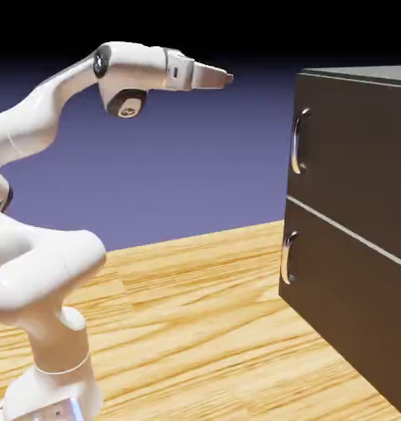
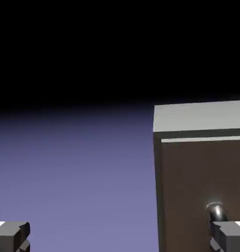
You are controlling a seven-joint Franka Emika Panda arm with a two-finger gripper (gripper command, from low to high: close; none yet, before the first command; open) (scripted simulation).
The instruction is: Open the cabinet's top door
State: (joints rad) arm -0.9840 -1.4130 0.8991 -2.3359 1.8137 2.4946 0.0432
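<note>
Two stacked panels make up the front of the cabinet [image 1: 360, 205], which stands on the wooden table [image 1: 204, 329] at the right side of the exterior view, its dark grey-brown body running out of the frame to the right. The top door [image 1: 352, 156] is the upper panel, sitting flush and closed, with its curved silver handle [image 1: 298, 141] mounted vertically near the panel's left edge. The lower panel [image 1: 343, 304] carries its own handle [image 1: 288, 257] directly beneath, separated from the upper one by a thin pale seam. The white arm [image 1: 39, 271] rises from the lower left, bends over, and stretches horizontally toward the cabinet, with the gripper [image 1: 218, 78] pointing right at about the height of the cabinet's top edge and well apart from it, touching nothing. In the hand view, the two grey fingertips [image 2: 14, 235] sit far apart at the bottom corners with only backdrop and the left part of the cabinet's front seen between them, so the fingers are spread wide and hold nothing. That view shows the cabinet's pale top surface [image 2: 200, 117] and brown front on the right half, and the rounded upper end of the silver handle [image 2: 215, 211] appears just above the right fingertip.
</note>
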